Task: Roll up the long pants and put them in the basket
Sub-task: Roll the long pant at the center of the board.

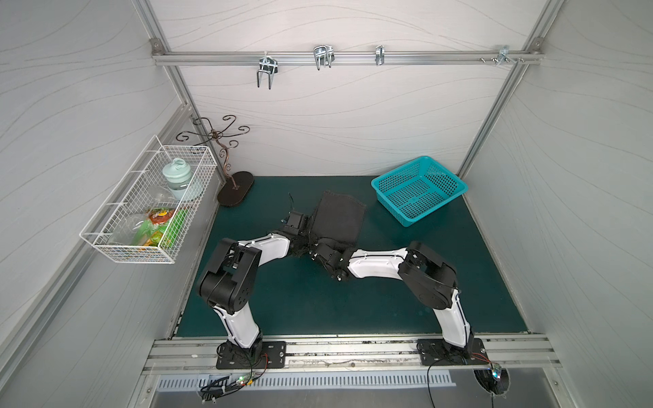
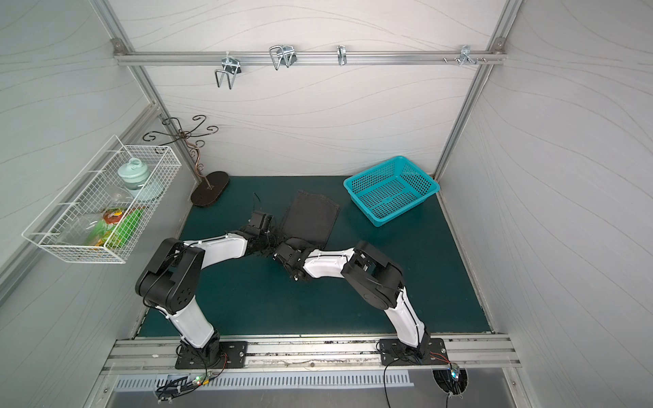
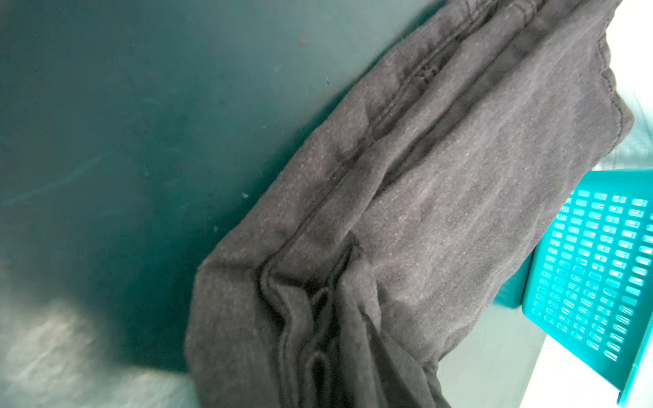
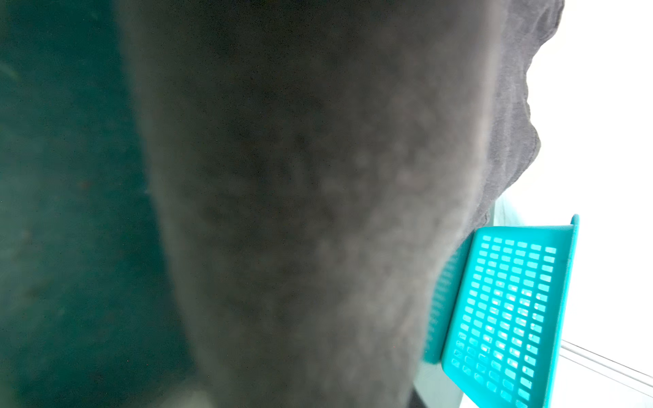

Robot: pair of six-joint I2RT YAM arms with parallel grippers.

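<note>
Black left pincer (image 1: 303, 243): at the pants' near edge, buried in bunched cloth; whether it is open or closed cannot be told.
Right pincer (image 1: 319, 251): just beside the left one, at the same edge; its state cannot be told either.
Pants (image 1: 337, 220): charcoal, folded narrow, lying on the green mat (image 1: 282, 300) and stretching away from both pincers.
Basket (image 1: 418, 190): teal, beyond the pincers to the right, apart from the pants.

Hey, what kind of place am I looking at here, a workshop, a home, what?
Most likely a robot test cell dressed as a closet corner: panel walls on an aluminium frame, two robot arms bolted to a front rail, and a hook rail above a green mat holding dark pants.
</note>
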